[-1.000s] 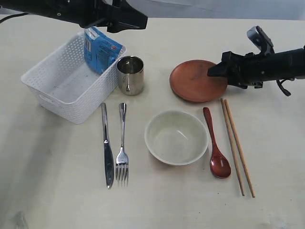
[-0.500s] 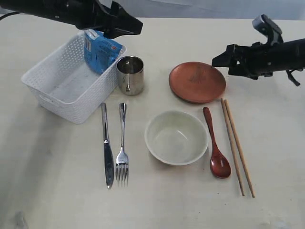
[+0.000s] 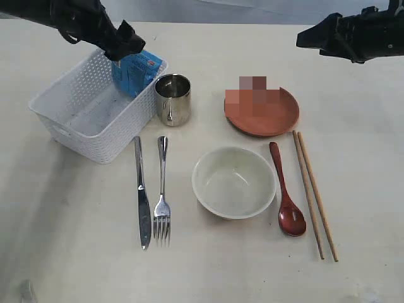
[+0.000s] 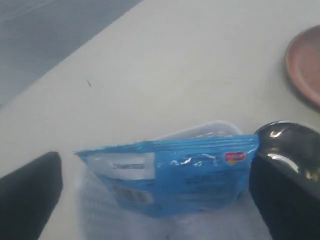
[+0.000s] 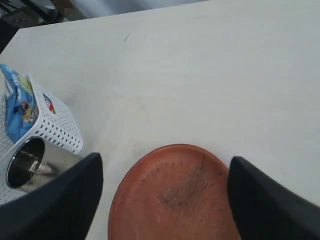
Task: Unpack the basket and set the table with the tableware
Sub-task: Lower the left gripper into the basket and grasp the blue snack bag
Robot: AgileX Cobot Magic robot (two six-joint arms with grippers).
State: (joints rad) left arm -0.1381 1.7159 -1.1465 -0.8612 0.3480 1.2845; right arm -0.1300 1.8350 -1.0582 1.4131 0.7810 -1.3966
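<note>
The white basket (image 3: 95, 142) stands at the left of the table (image 3: 76, 240) with a blue snack packet (image 3: 136, 72) leaning in its far corner. My left gripper (image 3: 123, 44) hovers open just above the packet (image 4: 175, 175), touching nothing. Laid out on the table are the steel cup (image 3: 172, 99), knife (image 3: 142, 196), fork (image 3: 161, 202), cream bowl (image 3: 233, 182), dark red spoon (image 3: 287, 196), chopsticks (image 3: 314, 192) and reddish-brown plate (image 3: 262, 113). My right gripper (image 3: 315, 38) is open and empty, raised beyond the plate (image 5: 175, 195).
The cup (image 5: 25, 162) stands close against the basket's right wall (image 5: 55, 125). Bare tabletop stretches behind the plate and along the near edge. The rest of the basket's floor shows bare.
My right gripper has opened off the plate's rim and risen away to the upper right, leaving the plate flat. My left gripper has drawn back left, over the packet.
</note>
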